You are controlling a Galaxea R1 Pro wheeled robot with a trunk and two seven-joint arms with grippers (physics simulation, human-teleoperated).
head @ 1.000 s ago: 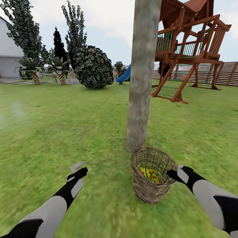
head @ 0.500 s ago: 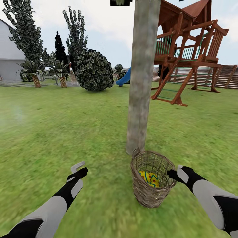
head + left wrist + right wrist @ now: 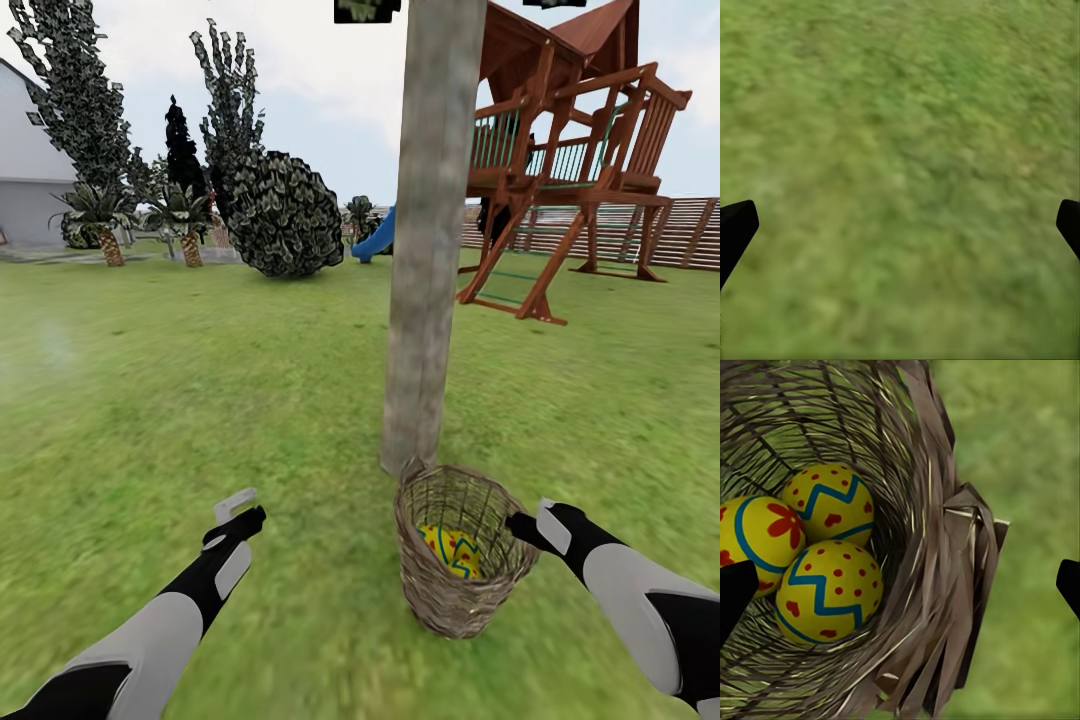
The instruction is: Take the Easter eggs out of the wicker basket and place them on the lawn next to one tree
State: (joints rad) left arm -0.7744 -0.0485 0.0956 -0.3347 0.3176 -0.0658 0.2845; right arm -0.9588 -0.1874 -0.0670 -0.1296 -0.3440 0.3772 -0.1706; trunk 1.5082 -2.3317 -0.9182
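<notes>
The wicker basket (image 3: 455,595) stands on the lawn (image 3: 200,400) right at the foot of the thick pale tree (image 3: 428,250). Three yellow Easter eggs with blue zigzags and red marks lie together in its bottom (image 3: 452,550): one egg (image 3: 832,502), another egg (image 3: 761,536) and a third egg (image 3: 825,589). My right gripper (image 3: 530,525) hovers open just beside the basket's rim (image 3: 945,547), and the right gripper (image 3: 901,589) has nothing between its fingers. My left gripper (image 3: 235,515) hangs open over bare grass, well apart from the basket, with the left gripper (image 3: 900,225) empty.
A wooden playset (image 3: 570,170) with a blue slide (image 3: 375,232) stands behind the tree at the right, before a slatted fence (image 3: 680,225). A round bush (image 3: 283,208), short palms (image 3: 100,215) and a white house (image 3: 30,160) lie far back left. Open grass spreads on both sides of the trunk.
The whole picture has shifted slightly, so the camera has moved; the basket now shows a little lower in the head view. Both arms hold the same pose.
</notes>
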